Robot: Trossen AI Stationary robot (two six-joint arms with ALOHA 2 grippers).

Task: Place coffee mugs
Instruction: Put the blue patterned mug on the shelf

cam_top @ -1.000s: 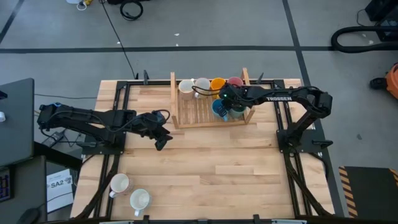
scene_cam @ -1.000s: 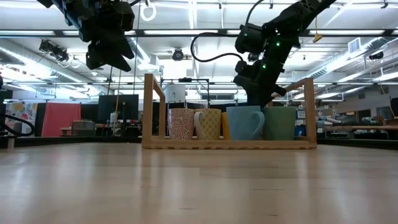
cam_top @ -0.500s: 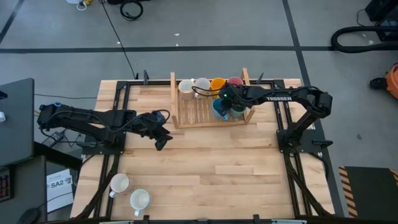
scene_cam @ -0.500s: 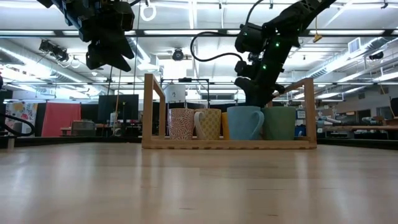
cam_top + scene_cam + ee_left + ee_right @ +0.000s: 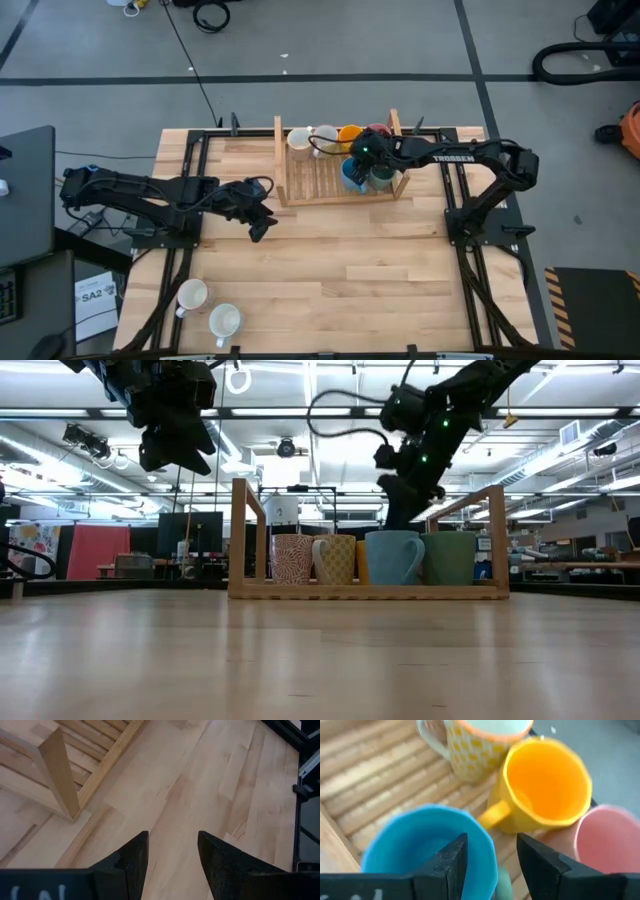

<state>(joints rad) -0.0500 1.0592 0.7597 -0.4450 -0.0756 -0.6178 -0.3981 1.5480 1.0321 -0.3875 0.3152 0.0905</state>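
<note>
Wood table point(image 5: 330, 270) w/ a rack point(image 5: 300, 175) at the back: two white mugs point(image 5: 207, 307) sit at the front-left corner, nearer the left gripper point(image 5: 262, 222), open & empty, while the right gripper point(image 5: 362, 152), open & empty, hangs over racked mugs.
</note>
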